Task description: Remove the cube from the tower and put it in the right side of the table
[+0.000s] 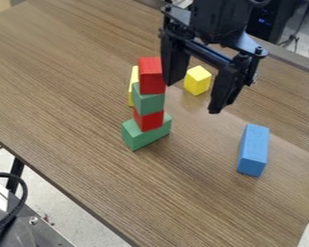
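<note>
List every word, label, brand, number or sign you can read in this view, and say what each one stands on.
None can be read.
The red, green, yellow and blue blocks: no lettering seen on the faces in view.
The gripper and the table: no legible text.
The dark equipment behind the table: small blue lights, no readable text.

Parts I cannot see fully.
The tower [149, 103] hides part of the yellow block [133, 77] behind it. The top edge cuts off my robot arm [221, 19], the left edge cuts the black cable [25, 193], and the blue lights [263, 21] are too blurred for me.
</note>
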You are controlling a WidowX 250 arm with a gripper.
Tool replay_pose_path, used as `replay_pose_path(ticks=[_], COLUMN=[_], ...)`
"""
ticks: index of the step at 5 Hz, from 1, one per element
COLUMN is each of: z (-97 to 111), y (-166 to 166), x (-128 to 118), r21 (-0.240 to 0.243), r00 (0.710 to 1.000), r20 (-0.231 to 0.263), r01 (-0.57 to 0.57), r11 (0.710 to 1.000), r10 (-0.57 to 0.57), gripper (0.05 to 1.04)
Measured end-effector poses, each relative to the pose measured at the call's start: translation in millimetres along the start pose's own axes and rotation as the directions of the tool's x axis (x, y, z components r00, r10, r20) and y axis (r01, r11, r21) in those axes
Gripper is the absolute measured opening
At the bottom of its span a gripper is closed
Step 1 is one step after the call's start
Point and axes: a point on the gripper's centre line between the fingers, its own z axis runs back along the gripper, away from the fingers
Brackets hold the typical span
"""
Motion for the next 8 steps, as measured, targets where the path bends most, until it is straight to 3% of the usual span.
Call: replay_pose_path(ticks=[2,5,6,7,8], z=[-6,11,16,21,22], y=[3,10,16,19,22], x=[-2,-13,-15,-14,-8], r21=[0.014,0.023,0.002,-0.006,0.024], r00=[1.000,1.000,0.993,0.937,0.842], r20=[-0.022,0.007,0.010,0.023,0.002], r01=[-0.010,-0.024,-0.118,-0.348,-0.539], r11=[1.000,0.999,0.993,0.937,0.842], r10=[0.010,0.023,0.118,0.348,0.539], gripper=[0.999,0.999,0.999,0.999,0.999])
